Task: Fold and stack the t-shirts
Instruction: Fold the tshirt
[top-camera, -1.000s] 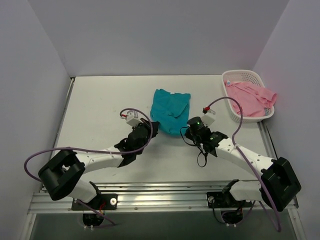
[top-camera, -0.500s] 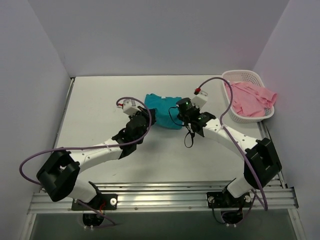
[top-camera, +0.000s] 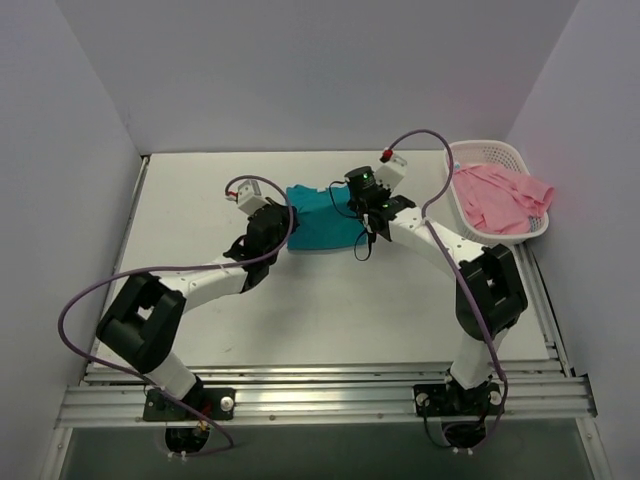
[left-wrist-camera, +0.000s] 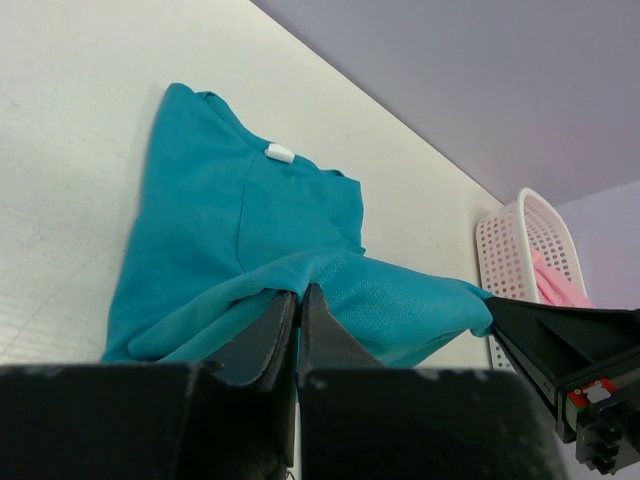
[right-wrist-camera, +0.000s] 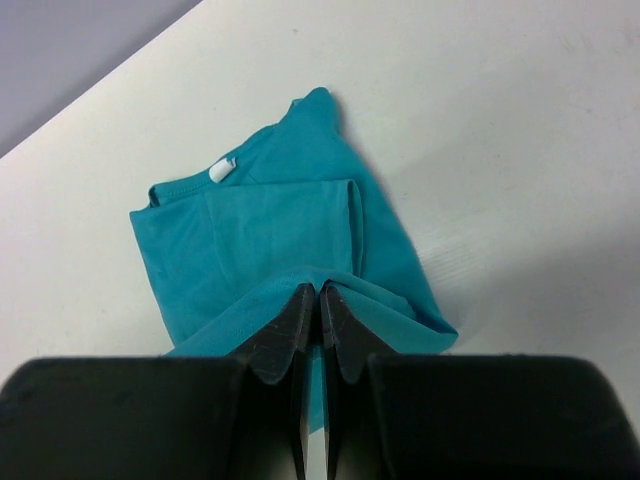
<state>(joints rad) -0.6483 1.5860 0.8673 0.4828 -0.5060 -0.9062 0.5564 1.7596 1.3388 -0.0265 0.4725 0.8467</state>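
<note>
We found the teal t-shirt (top-camera: 318, 215) toward the far middle of the surface (top-camera: 330, 310), its white neck label (left-wrist-camera: 280, 153) facing up. The left fingers (left-wrist-camera: 288, 308) were pressed together on a raised ridge of its cloth. The right fingers (right-wrist-camera: 308, 305) pinched the same lifted edge further along, so the fabric hung stretched between them. The pink t-shirt (top-camera: 500, 195) lay in the white basket (top-camera: 483, 144) at the far right, partly draped over the rim. We judged the step to be folding the near half over the collar half. To do it well, we would move both arms level and in step, hold the edge taut, lay it square to the neckline, and let go only once the cloth lay flat.
</note>
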